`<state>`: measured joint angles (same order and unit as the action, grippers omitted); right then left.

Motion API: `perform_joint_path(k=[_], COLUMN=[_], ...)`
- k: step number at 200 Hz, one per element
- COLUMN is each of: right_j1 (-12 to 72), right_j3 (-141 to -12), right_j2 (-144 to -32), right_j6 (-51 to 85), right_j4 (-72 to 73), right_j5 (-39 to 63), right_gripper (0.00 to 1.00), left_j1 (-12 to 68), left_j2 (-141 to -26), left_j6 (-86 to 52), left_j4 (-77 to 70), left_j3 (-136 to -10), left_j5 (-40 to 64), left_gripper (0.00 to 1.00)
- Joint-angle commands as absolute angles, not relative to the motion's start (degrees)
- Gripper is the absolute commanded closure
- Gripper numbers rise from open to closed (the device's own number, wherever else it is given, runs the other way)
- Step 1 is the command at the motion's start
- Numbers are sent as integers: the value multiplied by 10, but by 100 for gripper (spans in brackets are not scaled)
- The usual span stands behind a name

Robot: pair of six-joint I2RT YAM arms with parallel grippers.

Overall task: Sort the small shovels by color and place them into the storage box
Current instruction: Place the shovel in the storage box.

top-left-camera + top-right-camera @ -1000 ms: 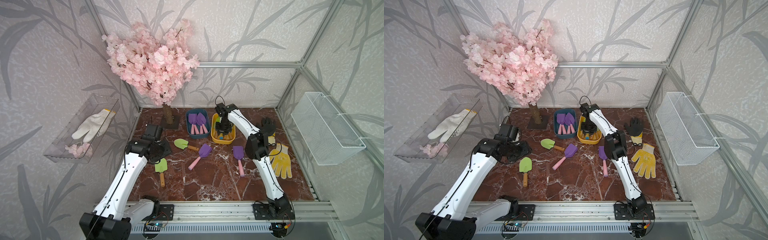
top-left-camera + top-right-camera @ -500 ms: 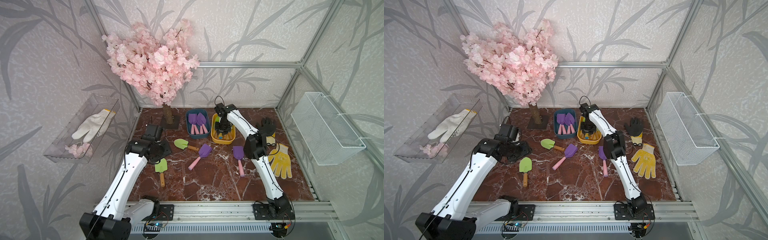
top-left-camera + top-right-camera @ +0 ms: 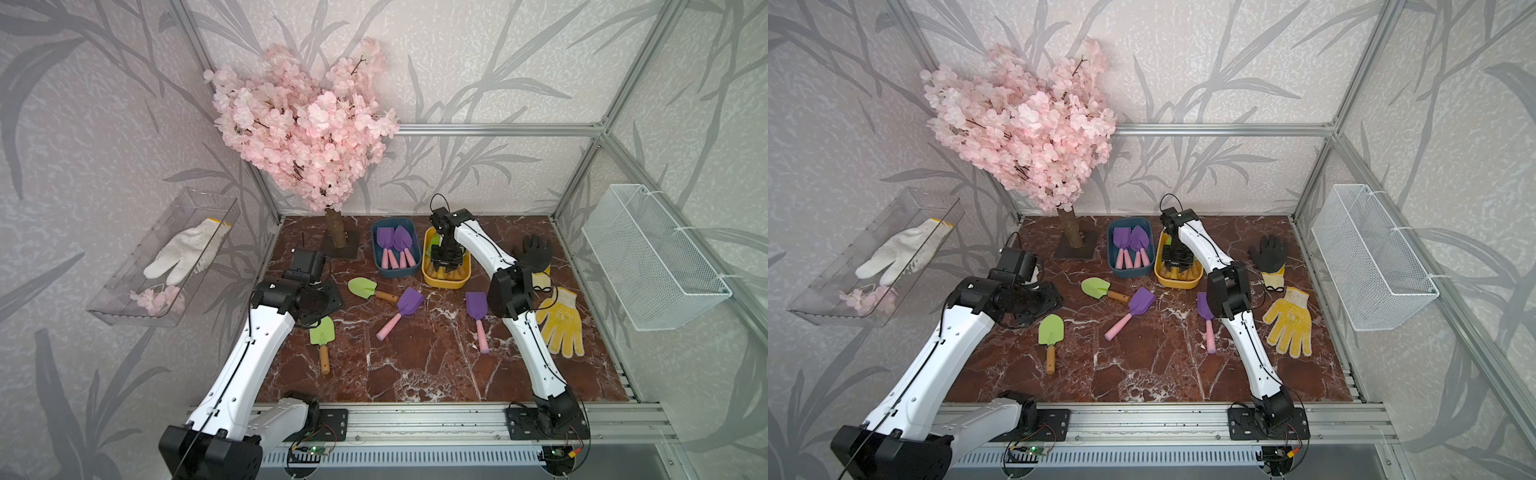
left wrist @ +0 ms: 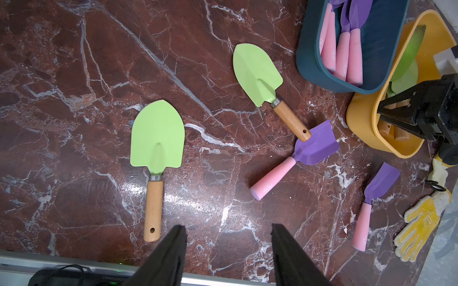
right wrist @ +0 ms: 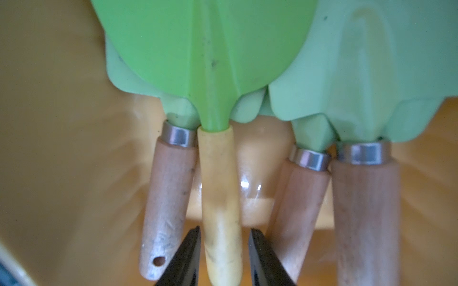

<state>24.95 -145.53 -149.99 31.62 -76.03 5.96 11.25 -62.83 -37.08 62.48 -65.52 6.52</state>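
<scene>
My right gripper point(image 5: 224, 229) reaches down into the yellow box point(image 3: 444, 283). It is open, and its jaws stand on either side of the yellow handle of a green shovel point(image 5: 218, 173) with a thin gap on each side. Three wooden-handled green shovels point(image 5: 364, 198) lie beside it. The blue box point(image 3: 397, 272) holds purple shovels point(image 3: 392, 241). On the table lie two green shovels point(image 3: 362, 286) point(image 3: 322, 333) and two purple ones point(image 3: 409, 301) point(image 3: 476, 304). My left gripper point(image 4: 226, 226) hovers open and empty over the table's left, near the nearer green shovel point(image 4: 157, 138).
A yellow glove point(image 3: 561, 322) and a black glove point(image 3: 534, 253) lie at the right. The blossom tree's base point(image 3: 338, 245) stands at the back left. A wire basket point(image 3: 652, 262) hangs on the right wall. A clear tray point(image 3: 124, 291) holding a white glove hangs on the left wall.
The right gripper's jaws have parted a little around the yellow handle in the yellow box. Both arms stay where they were.
</scene>
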Motion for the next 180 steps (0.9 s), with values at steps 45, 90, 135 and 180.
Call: perform_joint_path(k=[45,90,135,180], right_j1=[244,244,247,250], right_j3=[-1491,-1504,-1437,-1211], right_j2=[-1503,-1444,-1324,-1141], right_j6=[316,323,317,300], right_j4=[-786,-783,-767,-659], right_j5=[50,34,19,25], right_gripper=[63,63,63,63], left_j1=[115,121,167,205], left_j2=[-626,-625,-634,-648], left_j6=[-370,-367,-366,-369], left_j4=[629,633,648,660], left_j3=[-655,-664,-684,-687], left_j5=[58,59,31,19], left_gripper=[41,41,41,41])
